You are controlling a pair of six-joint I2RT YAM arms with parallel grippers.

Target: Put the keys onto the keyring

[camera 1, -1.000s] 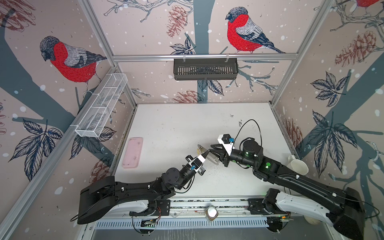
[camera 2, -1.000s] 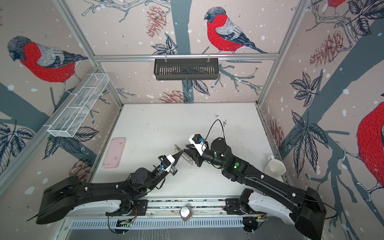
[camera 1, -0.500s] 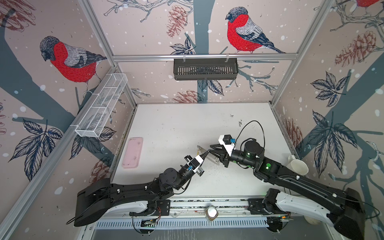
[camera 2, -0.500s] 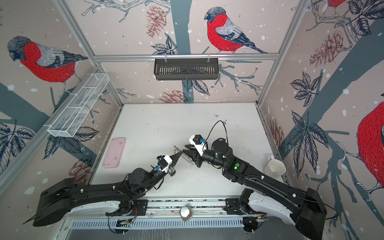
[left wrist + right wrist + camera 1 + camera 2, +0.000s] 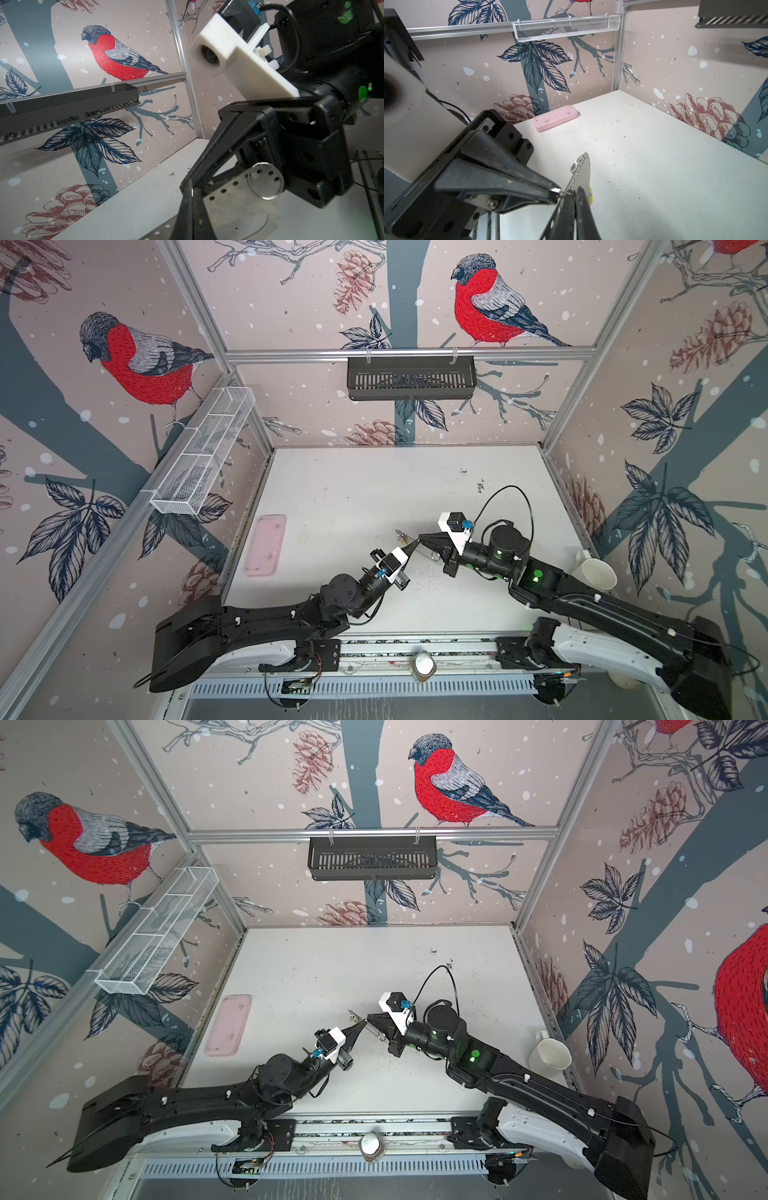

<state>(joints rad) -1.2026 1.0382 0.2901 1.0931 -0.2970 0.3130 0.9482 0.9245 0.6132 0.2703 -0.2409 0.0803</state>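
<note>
Jaws, top views: both pairs are closed. My left gripper (image 5: 414,547) and right gripper (image 5: 421,537) meet tip to tip above the table (image 5: 365,489). The keyring (image 5: 402,536) is between them, lifted off the surface.
Pink tray, top views: it lies flat by the left wall (image 5: 266,545), and I see only dark specks on it.
White mug, top views: it is at the right edge of the table (image 5: 598,576), with its mouth turned toward the camera and a white inside.
Mesh basket and black shelf, top views: the mesh basket (image 5: 203,456) hangs on the left wall and the black shelf (image 5: 411,377) on the back wall. What lies in them I cannot tell.
Left wrist view: my left fingers (image 5: 187,218) pinch a small ring (image 5: 190,187), seen edge-on, at the edge of the plate. The keyring is face-on here, with its row of holes and a large ring (image 5: 264,180) at its rounded end. The top views do not give this detail.
Right wrist view: my right fingers (image 5: 584,218) pinch the small ring at the edge of the keyring, which rises nearly edge-on from them. An upper ring (image 5: 575,166) sits near its far end. A yellow tag (image 5: 591,195) shows just behind the plate, and I cannot tell if it is hooked on.
Since one second ago: the right jaws were a little apart and are now together. The keyring keeps the same spot in the air, and the pink tray and white mug have not moved.
</note>
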